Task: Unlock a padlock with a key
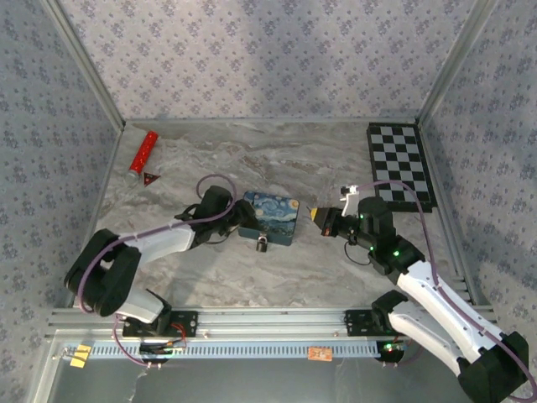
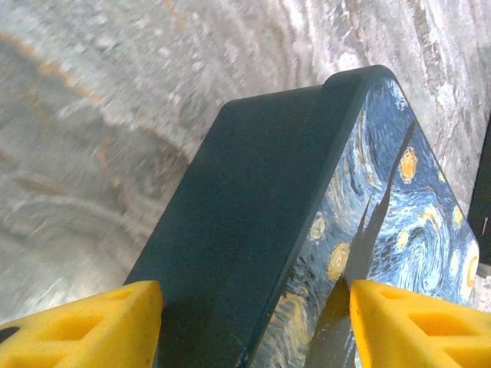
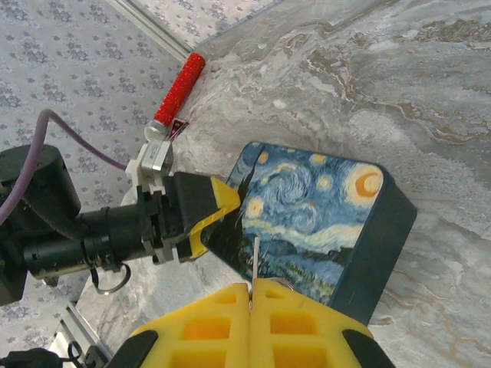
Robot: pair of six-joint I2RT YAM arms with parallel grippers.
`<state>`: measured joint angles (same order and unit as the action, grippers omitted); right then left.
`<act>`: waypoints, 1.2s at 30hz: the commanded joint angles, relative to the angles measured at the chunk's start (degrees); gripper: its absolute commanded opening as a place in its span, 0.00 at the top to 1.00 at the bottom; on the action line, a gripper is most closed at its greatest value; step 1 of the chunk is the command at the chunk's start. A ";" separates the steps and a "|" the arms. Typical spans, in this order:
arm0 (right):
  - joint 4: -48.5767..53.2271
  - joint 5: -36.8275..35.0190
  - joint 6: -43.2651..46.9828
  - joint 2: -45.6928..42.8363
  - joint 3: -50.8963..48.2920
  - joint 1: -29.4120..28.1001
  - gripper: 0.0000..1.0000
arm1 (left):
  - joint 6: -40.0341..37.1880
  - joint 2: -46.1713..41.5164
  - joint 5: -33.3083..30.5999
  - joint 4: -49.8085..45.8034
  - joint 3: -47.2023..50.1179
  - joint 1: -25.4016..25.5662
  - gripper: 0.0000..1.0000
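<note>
A blue painted tin (image 1: 270, 217) lies mid-table. The padlock (image 1: 262, 244), a tiny dark lump with a silvery part, sits against the tin's near edge. My left gripper (image 1: 237, 217) is part open at the tin's left end. In the left wrist view its yellow fingers (image 2: 92, 322) stand apart in front of the dark side and the painted lid of the tin (image 2: 261, 230). My right gripper (image 1: 316, 215) hovers just right of the tin. Its jaws (image 3: 251, 287) are shut on the key (image 3: 255, 261), whose thin silvery blade points at the tin (image 3: 322, 207).
A red cylinder (image 1: 143, 154) and a small dark-red triangle (image 1: 151, 176) lie at the far left. A checkerboard mat (image 1: 401, 164) lies at the far right. Patterned walls close in three sides of the marble table (image 1: 252, 159).
</note>
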<state>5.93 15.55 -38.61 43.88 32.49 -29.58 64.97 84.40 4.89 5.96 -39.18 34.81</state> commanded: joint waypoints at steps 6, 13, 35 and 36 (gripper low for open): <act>3.06 -2.18 -0.77 -1.47 0.06 0.95 1.00 | -13.15 -2.82 -5.39 -12.97 -5.56 -1.65 0.17; 2.99 -2.54 -1.02 -2.44 -1.19 1.03 1.00 | -29.22 -15.03 -2.99 -24.08 -5.33 -2.29 0.12; 1.89 -3.50 -3.14 -2.83 -2.38 -0.62 1.00 | -36.22 -1.30 9.74 -6.47 0.01 9.65 0.42; 1.80 -3.51 -3.19 -2.85 -2.34 -0.72 1.00 | -35.85 -0.69 9.27 -5.40 0.43 9.59 0.43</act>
<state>8.40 13.17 -41.15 41.89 30.65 -29.78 28.01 82.39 14.35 -4.29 -39.79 44.07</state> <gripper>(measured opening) 0.051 0.577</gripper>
